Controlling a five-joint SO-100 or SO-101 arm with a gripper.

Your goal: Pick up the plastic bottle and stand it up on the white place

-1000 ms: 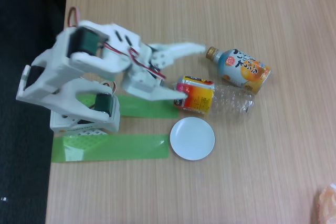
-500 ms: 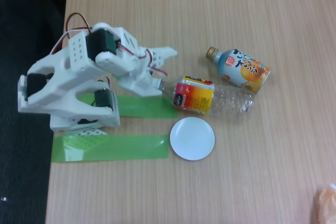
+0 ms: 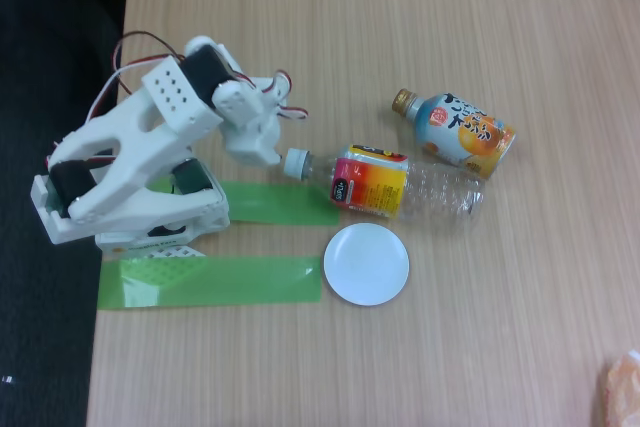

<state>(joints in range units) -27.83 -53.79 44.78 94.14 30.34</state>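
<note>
- Pulled back is what I have done: a second ago my fingers [image 3: 262, 137] reached out over the bottle's label end; now they are folded in close to my own base, just left of the cap, with nothing in them.
- Whether my fingers are apart or together I cannot tell; they point down and away from the camera and read as one white lump.
- Just beside them lies the bottle [image 3: 395, 183], on its side in the spot it had a second ago, white cap toward me, coloured label in the middle, clear body trailing to the right in the fixed view.
- That retreat means no grasp has been made; I judge the pick is all to do, and a fresh approach is needed.
- Below the bottle sits the white disc [image 3: 366, 264], bare, near the label but apart from it.
- Above and right lies the blue-and-orange bottle [image 3: 458, 128], close to the clear one's far end; it could be nudged if I sweep wide.
- Two green tape strips [image 3: 210, 281] lie flat by my base, no hindrance.
- Tipping the bottle upright over the disc is the tricky part, as the clear plastic looks light and prone to roll.
</note>
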